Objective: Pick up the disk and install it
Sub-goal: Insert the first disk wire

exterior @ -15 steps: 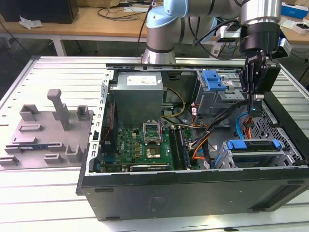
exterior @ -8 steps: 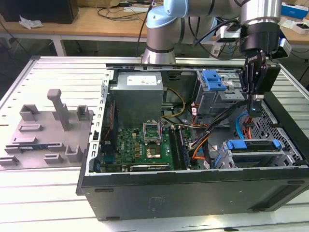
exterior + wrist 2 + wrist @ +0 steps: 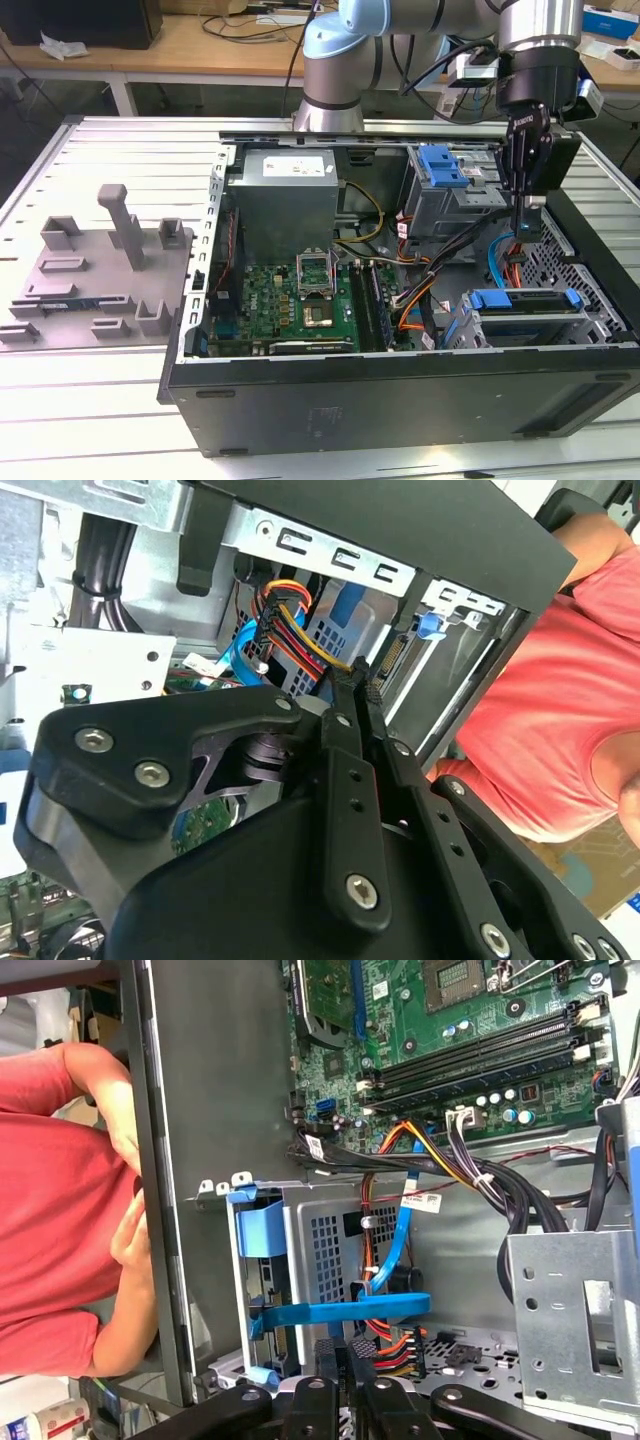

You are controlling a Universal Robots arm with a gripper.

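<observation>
While hanging over the end of the open computer case [image 3: 400, 400] on the exterior view's right, pointing the gripper [image 3: 529, 226] down at a slant, fingers [image 3: 350, 770] pressing flat together, nothing visibly pinched between them. Hovering just above a bundle of coloured wires [image 3: 513, 263], apart from the disk [image 3: 522, 312]. Finding the disk lying flat in the drive cage [image 3: 455, 328] at the case's near corner on that same side, blue bracket uppermost, silver body beneath. Listing further inside: grey power supply [image 3: 285, 200], green circuit board [image 3: 290, 300]. Catching a person in a red shirt [image 3: 50, 1210] beside the case in the first wrist view. Noting a grey fixture plate [image 3: 60, 290] lying on the slatted table [image 3: 100, 420].
</observation>
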